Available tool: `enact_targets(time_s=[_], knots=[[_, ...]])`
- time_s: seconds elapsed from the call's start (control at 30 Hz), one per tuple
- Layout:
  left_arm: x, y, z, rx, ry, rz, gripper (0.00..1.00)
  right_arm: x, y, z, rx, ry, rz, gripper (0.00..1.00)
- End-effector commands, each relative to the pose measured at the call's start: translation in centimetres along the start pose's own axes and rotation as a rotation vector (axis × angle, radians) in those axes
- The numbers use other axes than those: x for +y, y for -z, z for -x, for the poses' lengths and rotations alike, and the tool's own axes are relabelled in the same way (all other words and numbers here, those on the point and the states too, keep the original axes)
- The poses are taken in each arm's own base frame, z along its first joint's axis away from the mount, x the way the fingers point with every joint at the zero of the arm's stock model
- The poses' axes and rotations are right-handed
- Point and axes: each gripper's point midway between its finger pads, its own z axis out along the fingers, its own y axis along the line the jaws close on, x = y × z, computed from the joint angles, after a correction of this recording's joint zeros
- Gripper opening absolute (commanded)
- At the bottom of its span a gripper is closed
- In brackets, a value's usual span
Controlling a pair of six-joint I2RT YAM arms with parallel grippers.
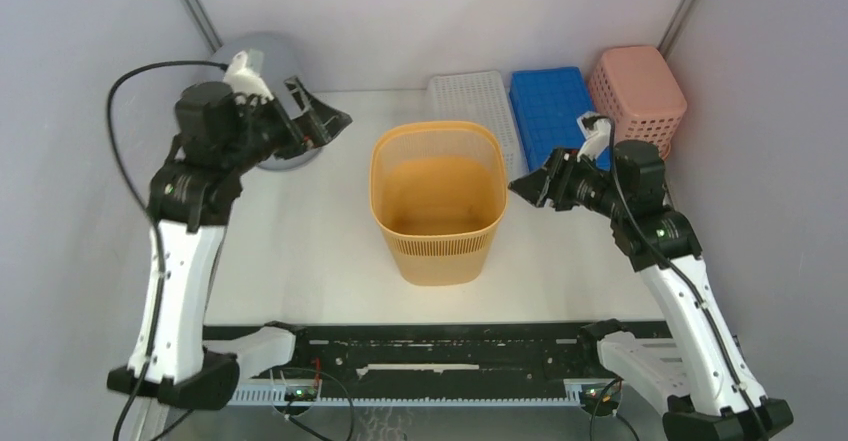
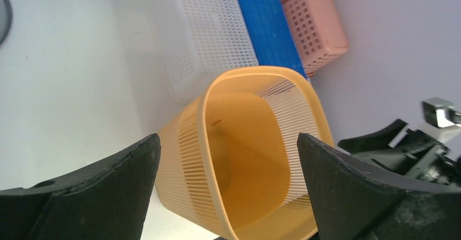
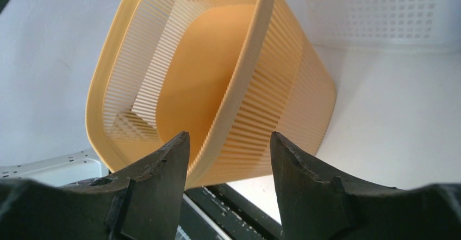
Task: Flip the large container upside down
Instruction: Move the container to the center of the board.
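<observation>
The large container is a yellow-orange slatted basket standing upright, mouth up, in the middle of the white table. It also shows in the left wrist view and in the right wrist view. My left gripper is open and empty, raised to the basket's upper left, apart from it. My right gripper is open and empty, just right of the basket's right rim; in the right wrist view that rim lies in line between the jaws. I cannot tell whether it touches.
A white perforated basket, a blue crate and a pink basket stand in a row at the back right. A grey round object sits at the back left behind the left arm. A black rail runs along the near edge.
</observation>
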Motion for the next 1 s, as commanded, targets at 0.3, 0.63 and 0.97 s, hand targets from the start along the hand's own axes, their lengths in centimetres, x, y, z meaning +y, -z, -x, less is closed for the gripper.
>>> enact_targets(time_s=[0.3,0.63,0.97], knots=[[-0.4,5.9,-7.8,0.041,0.074,-0.160,1.00,0.3,3.3,-5.5,0.029,-0.122,0.033,0.63],[6.0,4.1,-14.9,0.097,0.119,-0.017,0.96,-4.3,0.9,-11.7,0.140,-0.208,-0.027,0.62],[13.2,-0.8,-21.0,0.176,0.216,0.181,0.81,-8.6,-3.3,-13.0,0.154,-0.241,-0.090,0.62]])
